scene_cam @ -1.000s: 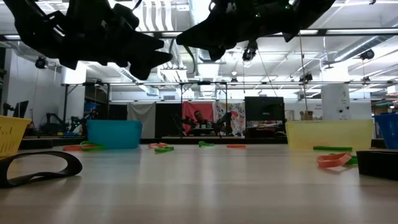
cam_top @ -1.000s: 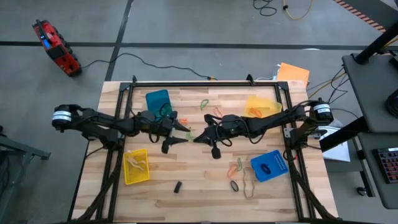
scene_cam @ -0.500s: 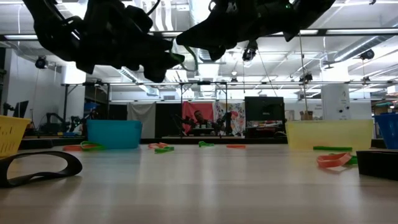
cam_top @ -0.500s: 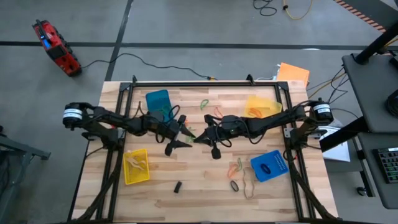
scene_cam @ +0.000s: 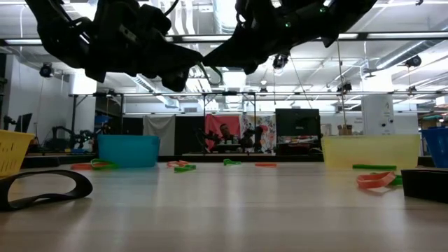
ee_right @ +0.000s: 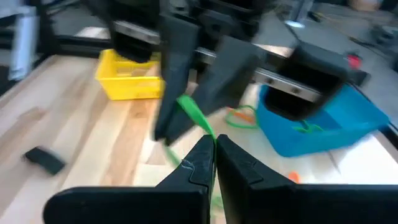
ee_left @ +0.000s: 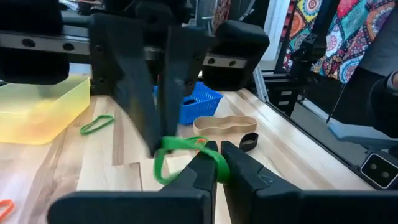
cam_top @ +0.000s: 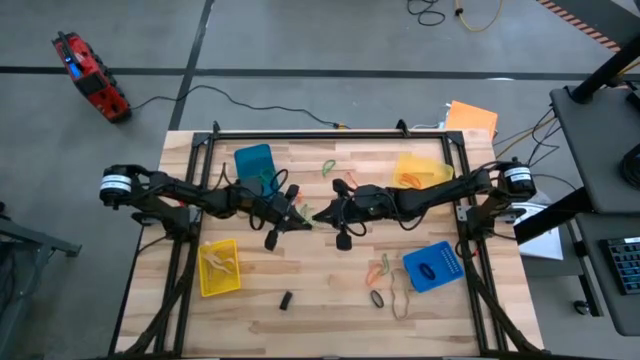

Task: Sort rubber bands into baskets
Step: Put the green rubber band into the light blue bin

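- The table holds four baskets: a blue basket, a yellow basket, and two more on the right side.
- The left gripper and right gripper meet above the table's middle, both pinched shut on one green rubber band.
- The band is light, soft and stretchy; pinch its thin loop.
- Only the wrist views show the green band clearly; the high view shows all the baskets.

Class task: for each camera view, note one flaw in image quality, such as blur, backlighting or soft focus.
Low view: both arms are black silhouettes against bright ceiling lights. Right wrist view: motion blur smears the green rubber band and yellow basket. Left wrist view: near fingers soft. High view: evenly lit, sharp.
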`<state>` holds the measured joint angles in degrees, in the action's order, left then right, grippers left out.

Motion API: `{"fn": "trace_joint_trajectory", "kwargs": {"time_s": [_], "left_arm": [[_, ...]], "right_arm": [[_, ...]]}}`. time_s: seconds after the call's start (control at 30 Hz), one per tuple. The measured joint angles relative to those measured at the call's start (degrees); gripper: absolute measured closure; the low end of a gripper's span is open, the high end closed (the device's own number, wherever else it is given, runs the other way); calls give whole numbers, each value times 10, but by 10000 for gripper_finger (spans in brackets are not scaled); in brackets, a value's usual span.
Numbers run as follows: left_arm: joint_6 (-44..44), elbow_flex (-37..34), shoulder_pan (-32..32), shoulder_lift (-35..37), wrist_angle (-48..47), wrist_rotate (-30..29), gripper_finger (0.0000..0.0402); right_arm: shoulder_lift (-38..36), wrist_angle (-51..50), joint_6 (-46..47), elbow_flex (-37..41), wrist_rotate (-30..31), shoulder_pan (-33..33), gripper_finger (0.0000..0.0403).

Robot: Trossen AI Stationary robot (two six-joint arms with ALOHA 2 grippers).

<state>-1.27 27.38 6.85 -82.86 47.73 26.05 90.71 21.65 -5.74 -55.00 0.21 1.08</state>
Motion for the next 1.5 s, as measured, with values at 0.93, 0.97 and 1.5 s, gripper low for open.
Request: {"fn": "trace_joint_trajectory", "kwargs": {"time_s": [0.93,0.97,1.5], "left_arm": [[-70,0,192,230,-512,-317,402],[-73,1,208,236,-542,-324,402],[-47,40,298,199,-669,-352,400]], "right_arm": [[-18,-79,89,0,80,-54,216],[-18,-79,89,0,80,-54,216],[-17,-84,92,3,80,-54,216]]}}
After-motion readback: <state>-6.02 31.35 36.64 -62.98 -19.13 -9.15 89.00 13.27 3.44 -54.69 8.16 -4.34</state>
